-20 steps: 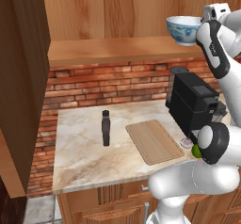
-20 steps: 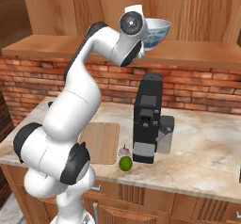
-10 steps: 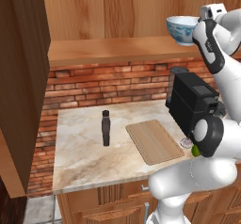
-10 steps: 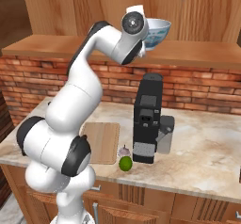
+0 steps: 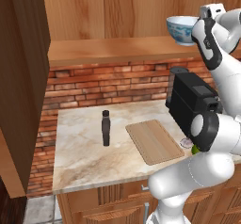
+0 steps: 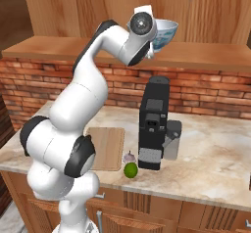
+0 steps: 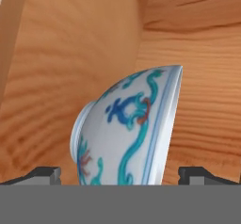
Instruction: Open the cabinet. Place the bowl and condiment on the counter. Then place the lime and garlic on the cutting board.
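From your left base view, the bowl [image 5: 181,29] sits on the open cabinet's [image 5: 117,51] shelf; the condiment [image 5: 106,128] stands on the counter [image 5: 77,155] beside the cutting board [image 5: 154,141]. In the right base view, lime [image 6: 130,170] and garlic [image 6: 129,157] lie by the coffee machine [image 6: 153,123]. In the hand view, the gripper [image 7: 121,173] is spread wide, its fingertips either side of the bowl.

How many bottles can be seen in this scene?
1. A single dark bottle stands upright on the counter, left of the cutting board. More could be hidden behind the coffee machine or the arm.
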### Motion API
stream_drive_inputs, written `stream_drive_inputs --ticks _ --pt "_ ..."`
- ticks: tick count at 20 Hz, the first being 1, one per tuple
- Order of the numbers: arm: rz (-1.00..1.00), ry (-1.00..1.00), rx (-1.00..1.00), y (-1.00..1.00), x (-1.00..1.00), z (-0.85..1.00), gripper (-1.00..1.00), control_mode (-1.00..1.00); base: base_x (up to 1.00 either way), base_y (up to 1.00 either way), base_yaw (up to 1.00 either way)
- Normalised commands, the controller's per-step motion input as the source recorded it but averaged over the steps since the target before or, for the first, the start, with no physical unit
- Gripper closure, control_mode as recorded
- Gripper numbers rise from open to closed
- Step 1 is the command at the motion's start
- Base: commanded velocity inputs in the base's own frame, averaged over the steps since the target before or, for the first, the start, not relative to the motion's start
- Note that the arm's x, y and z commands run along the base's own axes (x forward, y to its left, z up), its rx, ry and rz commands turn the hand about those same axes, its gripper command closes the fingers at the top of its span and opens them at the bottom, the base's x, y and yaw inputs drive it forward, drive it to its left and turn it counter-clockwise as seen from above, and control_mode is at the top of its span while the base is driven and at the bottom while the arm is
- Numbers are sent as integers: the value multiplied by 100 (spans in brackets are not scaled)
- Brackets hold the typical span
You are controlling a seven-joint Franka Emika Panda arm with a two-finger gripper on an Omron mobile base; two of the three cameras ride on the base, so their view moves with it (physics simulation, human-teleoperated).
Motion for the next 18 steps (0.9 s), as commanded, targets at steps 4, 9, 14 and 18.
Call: stream_drive_inputs --ticks 4,9,14,18 --pt "0 0 0 -5 11 0 -100 -100 0 0 0" --pt "0 0 0 -4 14 0 -100 -100 0 0 0" --pt "0 1 0 -4 19 0 -100 -100 0 0 0" --pt "0 2 0 -5 23 0 -100 -100 0 0 0"
